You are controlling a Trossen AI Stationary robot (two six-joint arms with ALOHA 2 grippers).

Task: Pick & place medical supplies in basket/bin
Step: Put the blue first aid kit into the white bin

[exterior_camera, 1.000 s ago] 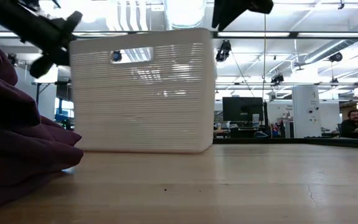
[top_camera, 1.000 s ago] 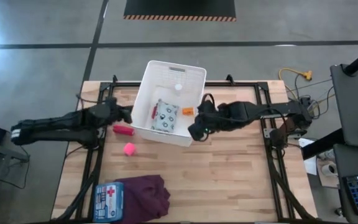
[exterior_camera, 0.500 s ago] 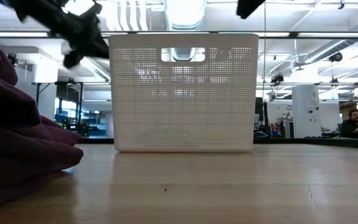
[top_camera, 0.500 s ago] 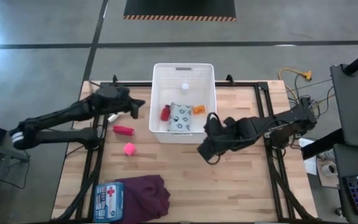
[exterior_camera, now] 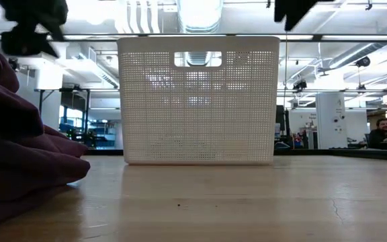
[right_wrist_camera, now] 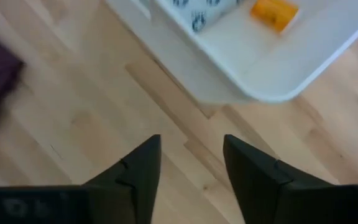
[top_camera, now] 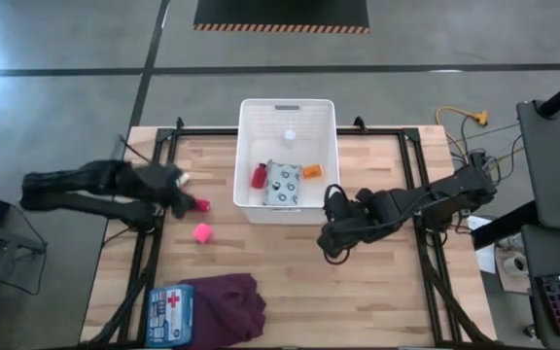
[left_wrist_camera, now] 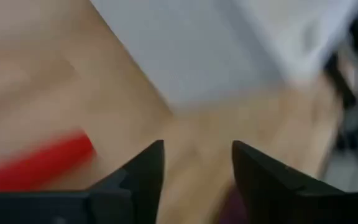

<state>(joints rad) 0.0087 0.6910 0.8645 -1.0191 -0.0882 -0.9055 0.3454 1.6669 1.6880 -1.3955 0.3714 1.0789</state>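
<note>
Beside basket (top_camera: 323, 156) | left gripper (top_camera: 185, 201) parted, empty | pink-red tube (top_camera: 200, 204) just beside its tips

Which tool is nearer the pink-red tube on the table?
Left. The left tool is right at the pink-red tube; the right tool is beyond the basket.

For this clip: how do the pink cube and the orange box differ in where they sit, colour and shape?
Place: the pink cube lies on the bare table to the left of the basket, while the orange box lies inside the basket, near its right wall.
Colour: the cube is bright pink, the box orange.
Shape: the cube looks roughly square from above, the box slightly elongated.
Both are small and neither is held by a gripper.
</note>
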